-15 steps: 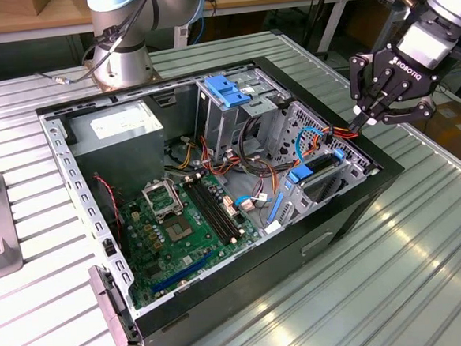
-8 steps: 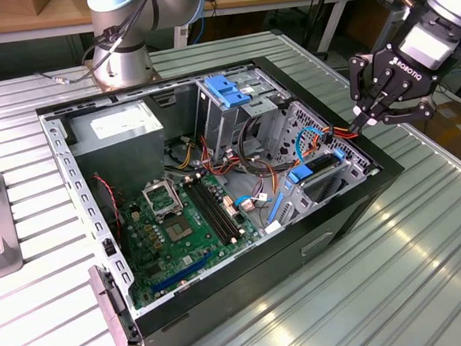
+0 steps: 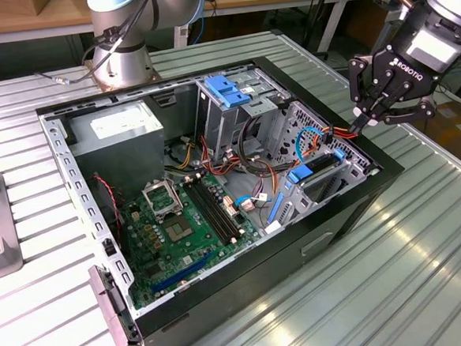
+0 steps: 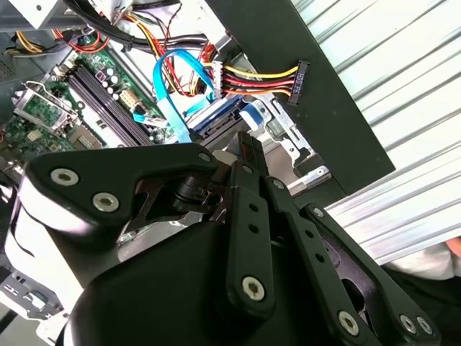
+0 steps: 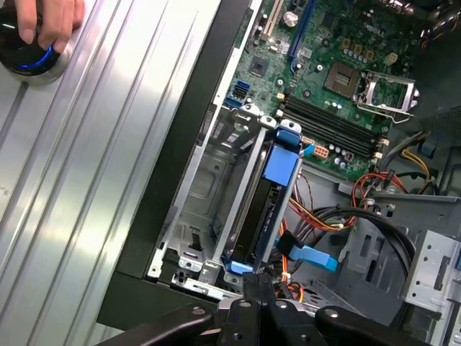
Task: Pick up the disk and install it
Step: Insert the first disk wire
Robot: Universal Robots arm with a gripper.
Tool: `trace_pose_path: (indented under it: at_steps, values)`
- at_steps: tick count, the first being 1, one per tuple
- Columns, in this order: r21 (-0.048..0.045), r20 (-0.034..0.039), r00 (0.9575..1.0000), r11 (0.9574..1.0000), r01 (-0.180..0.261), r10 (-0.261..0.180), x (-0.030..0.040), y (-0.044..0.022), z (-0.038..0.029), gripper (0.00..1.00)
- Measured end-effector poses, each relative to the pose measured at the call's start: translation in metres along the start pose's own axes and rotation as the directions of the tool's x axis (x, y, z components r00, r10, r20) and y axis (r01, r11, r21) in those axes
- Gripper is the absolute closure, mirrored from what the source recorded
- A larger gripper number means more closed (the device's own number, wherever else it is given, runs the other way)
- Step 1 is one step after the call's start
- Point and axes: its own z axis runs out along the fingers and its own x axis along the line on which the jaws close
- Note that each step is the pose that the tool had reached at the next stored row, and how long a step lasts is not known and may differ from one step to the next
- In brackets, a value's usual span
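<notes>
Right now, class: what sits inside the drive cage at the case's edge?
The disk stands on edge in the drive cage, blue rail showing; the neighbouring slot is bare metal. Its label is hidden.

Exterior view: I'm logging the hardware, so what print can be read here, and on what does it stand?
Gripper: white lettering on its body, a maker's mark, left unquoted.
Power-supply box: white sticker, print too small to read.
Motherboard: markings too small to read.

The gripper is matte black, with jointed link fingers studded with silver screws; above it, the arm is silver-grey with rounded joints.
</notes>
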Motion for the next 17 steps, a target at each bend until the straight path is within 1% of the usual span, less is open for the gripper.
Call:
trace_pose_path:
  at_steps: [7,17]
  values:
    - [-0.0034,-0.0011,0.9997,0.9997,0.025,-0.025,0.0000,0.0000,0.0000,0.90]
    - [-0.0087,-0.0027,0.9981,0.9981,0.062,-0.062,0.0000,0.0000,0.0000,0.90]
